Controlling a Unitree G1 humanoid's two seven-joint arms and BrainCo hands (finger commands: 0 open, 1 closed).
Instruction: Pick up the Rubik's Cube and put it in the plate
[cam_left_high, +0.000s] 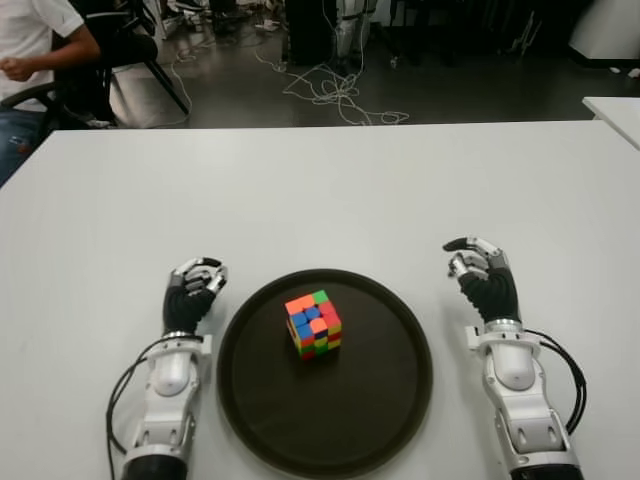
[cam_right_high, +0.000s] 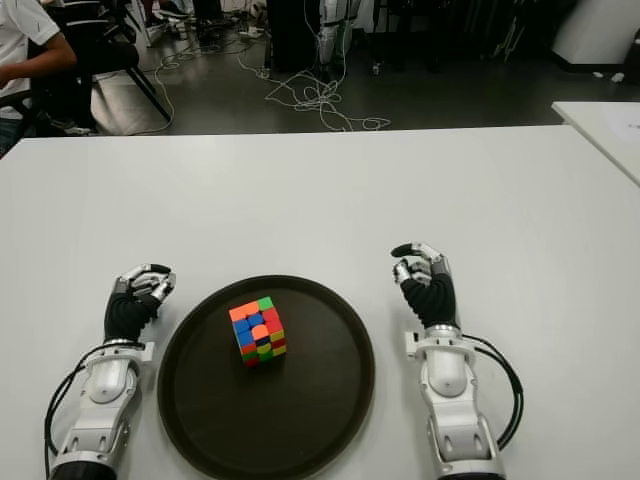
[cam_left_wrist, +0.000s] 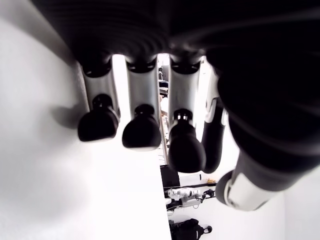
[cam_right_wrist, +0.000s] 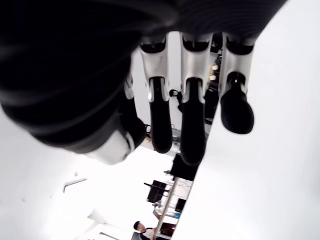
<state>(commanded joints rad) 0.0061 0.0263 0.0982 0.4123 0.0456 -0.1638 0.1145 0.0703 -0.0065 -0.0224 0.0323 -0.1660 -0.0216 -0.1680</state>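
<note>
Bright squares of orange, blue, green and red cover the cube (cam_left_high: 314, 323). It sits on my dark round plate (cam_left_high: 390, 400), a little up and left of the middle. My left hand (cam_left_high: 193, 292) is just beside the plate at 9 o'clock, fingers curled, holding nothing. My right hand (cam_left_high: 482, 275) is at 3 o'clock, also curled and empty. The table (cam_left_high: 330, 190) is white.
</note>
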